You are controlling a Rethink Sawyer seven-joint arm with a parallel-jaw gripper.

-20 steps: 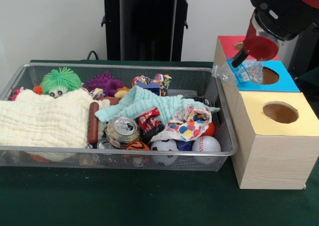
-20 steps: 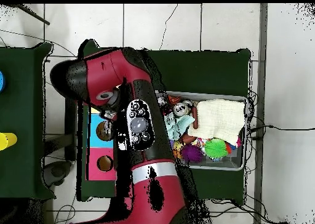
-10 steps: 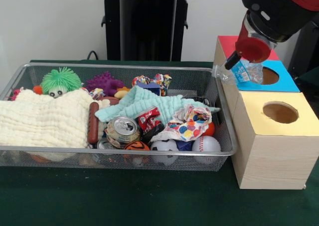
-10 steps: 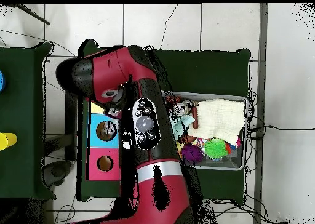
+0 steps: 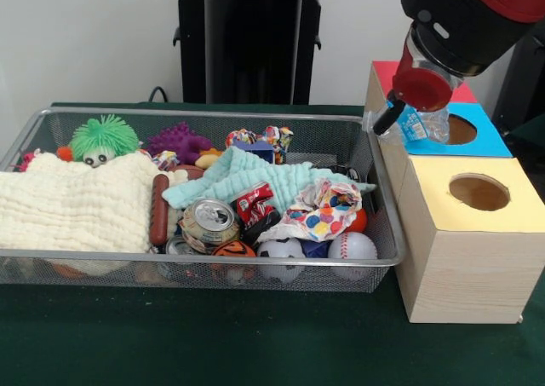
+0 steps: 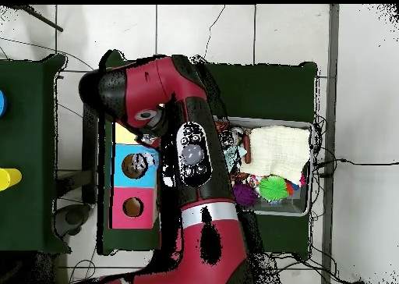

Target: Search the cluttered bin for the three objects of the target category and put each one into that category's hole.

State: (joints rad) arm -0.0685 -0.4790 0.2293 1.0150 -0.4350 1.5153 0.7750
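Front view: arm [image 5: 464,20] comes in top right. Its gripper [image 5: 393,113] sits at the plastic bottle [image 5: 409,122], but it has let go. The bottle lies crumpled on the blue box [image 5: 464,135], just beside that box's hole [image 5: 461,129], on the side toward the wire bin [image 5: 213,258], partly hanging over the edge. Yellow box [image 5: 473,233] is nearer the camera than the blue box, red box [image 5: 392,77] behind it. The bin is full: can [image 5: 210,218], baseball [image 5: 352,246], cloths.

Overhead view: the arm [image 6: 187,140] covers the blue box's bin-side edge; the blue box hole [image 6: 135,165] shows something inside or over it, unclear.

Judgement: the step is dropping the bottle in the blue hole. To do it well, centre the bottle over the hole, tip it narrow end down, and release only once it clears the rim, otherwise it may wedge or roll off toward the bin.
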